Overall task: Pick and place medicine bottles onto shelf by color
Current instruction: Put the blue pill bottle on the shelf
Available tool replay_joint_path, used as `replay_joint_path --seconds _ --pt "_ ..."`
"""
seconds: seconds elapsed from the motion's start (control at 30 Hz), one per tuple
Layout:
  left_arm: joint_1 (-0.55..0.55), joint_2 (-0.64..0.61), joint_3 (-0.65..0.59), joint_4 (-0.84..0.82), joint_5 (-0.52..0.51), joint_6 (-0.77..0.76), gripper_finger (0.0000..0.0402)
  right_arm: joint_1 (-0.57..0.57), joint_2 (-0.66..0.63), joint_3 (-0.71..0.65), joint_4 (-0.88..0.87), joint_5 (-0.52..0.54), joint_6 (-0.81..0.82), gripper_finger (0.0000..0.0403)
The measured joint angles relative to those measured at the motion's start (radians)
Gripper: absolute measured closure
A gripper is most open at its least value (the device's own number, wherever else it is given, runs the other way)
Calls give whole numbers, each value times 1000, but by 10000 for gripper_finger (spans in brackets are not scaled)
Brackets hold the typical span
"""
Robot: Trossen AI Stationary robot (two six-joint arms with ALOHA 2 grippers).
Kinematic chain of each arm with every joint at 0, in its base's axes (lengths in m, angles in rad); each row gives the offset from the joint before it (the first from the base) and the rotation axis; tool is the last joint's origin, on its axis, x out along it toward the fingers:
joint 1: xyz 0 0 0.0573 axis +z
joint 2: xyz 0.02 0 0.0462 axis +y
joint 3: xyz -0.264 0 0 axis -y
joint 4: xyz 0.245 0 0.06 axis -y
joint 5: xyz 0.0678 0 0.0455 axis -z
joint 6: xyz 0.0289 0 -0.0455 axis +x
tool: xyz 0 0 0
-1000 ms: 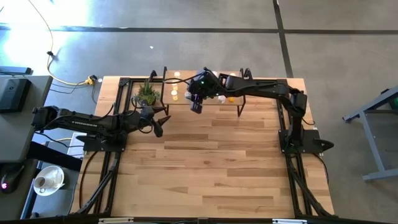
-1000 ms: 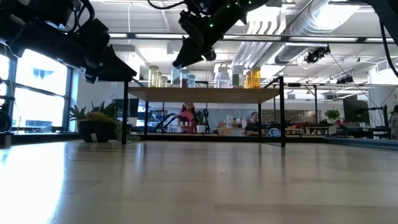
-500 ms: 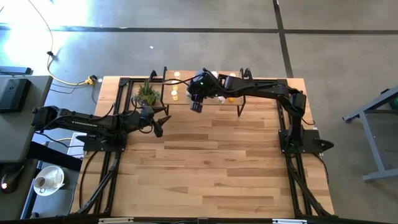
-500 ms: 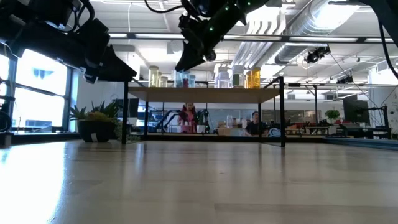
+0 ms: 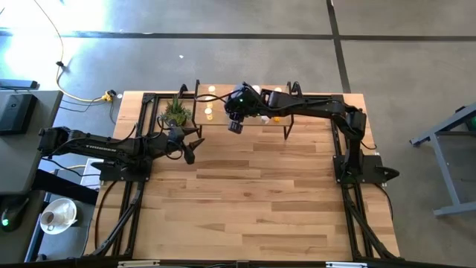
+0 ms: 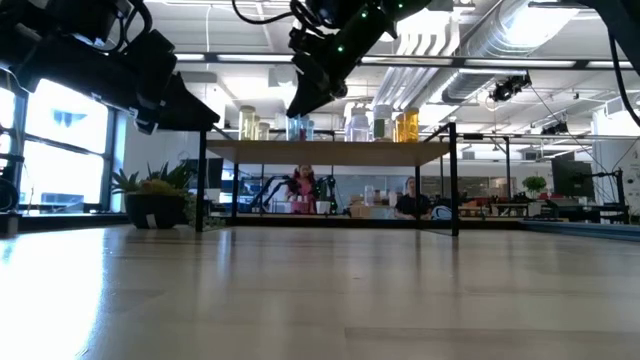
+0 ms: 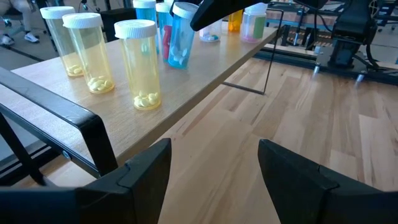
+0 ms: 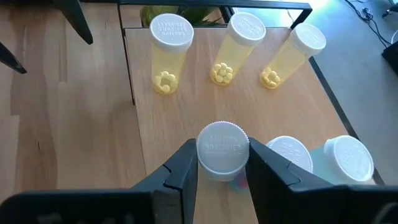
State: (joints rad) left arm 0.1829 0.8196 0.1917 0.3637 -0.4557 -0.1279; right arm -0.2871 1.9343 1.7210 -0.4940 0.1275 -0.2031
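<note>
The shelf (image 7: 205,68) stands at the table's far side and bears three yellow medicine bottles (image 8: 171,53), two blue ones (image 8: 348,158) and, farther right, an orange one (image 7: 235,18) and a pale one (image 7: 254,25), all standing on their bases. My right gripper (image 8: 222,162) hangs over the shelf's near left part (image 5: 235,125), shut on another blue bottle (image 7: 179,37). My left gripper (image 7: 214,155) stands open at the table's left (image 5: 195,149), short of the shelf, with nothing between its fingers. My right gripper pinches the blue bottle's white cap (image 8: 222,148) between its two fingers, one on each side. The fingers come slanting down from the near right. The bottle hangs tilted below them, its bottom (image 7: 177,61) at the shelf top; whether it touches the top I cannot tell.
A small green potted plant (image 5: 175,112) sits by the shelf's left end. The shelf's black legs (image 6: 202,185) stand on the plank table. The wide near half of the table (image 5: 253,201) bears nothing. People sit in the room beyond (image 6: 405,200).
My right gripper has turned and tipped a little over the shelf, staying shut on the blue bottle, which has tilted with it.
</note>
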Motion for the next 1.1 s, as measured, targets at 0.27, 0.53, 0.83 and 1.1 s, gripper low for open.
replay_joint_path --seconds 0.27,0.53,0.83,1.1 --pt "0 0 0 0 0 0 172 4 -20 0 -14 -9 6 304" --pt "0 0 0 -1 2 0 172 -1 -62 0 -39 -106 47 304" --pt "0 0 0 -3 2 0 172 -31 -61 0 -110 -181 98 304" --pt "0 0 0 -4 2 0 172 -33 -145 -1 -170 -205 83 304"
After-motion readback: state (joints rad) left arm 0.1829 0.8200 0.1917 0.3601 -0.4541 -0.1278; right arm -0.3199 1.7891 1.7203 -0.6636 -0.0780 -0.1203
